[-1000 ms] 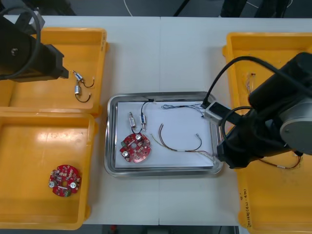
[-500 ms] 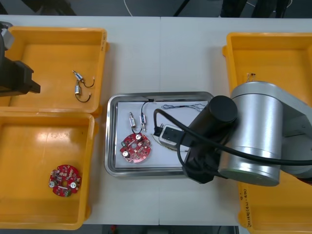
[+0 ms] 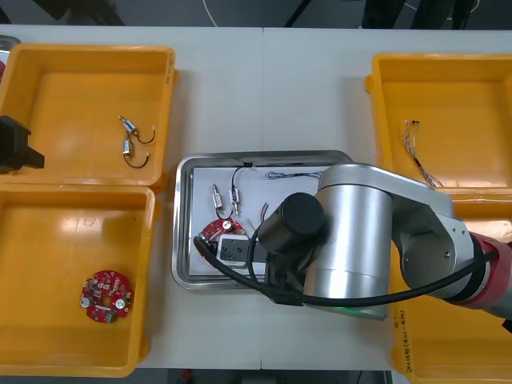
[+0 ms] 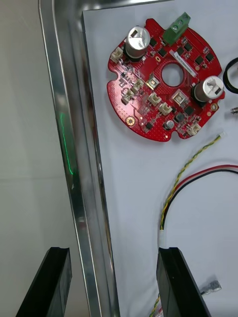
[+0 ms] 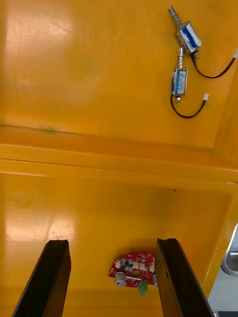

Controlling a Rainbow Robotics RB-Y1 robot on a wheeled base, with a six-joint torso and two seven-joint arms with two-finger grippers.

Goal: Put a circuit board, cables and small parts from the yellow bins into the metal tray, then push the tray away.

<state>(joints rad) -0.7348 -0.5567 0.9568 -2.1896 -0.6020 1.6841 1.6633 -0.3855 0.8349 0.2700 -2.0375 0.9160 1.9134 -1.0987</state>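
"Pulling back to the left edge of the light table (image 3: 264,88), the black-fingered left gripper (image 5: 111,242) hangs wide and empty over the yellow plastic bins (image 3: 88,56)."

"And the right gripper (image 4: 113,250) has swung over the shiny metal tray (image 3: 182,232) (round red circuit board (image 4: 163,81) and cables (image 4: 191,163) inside), its spread fingers astride the rim."

"Loading looks done. Beyond the tray, the table lies open for a push."
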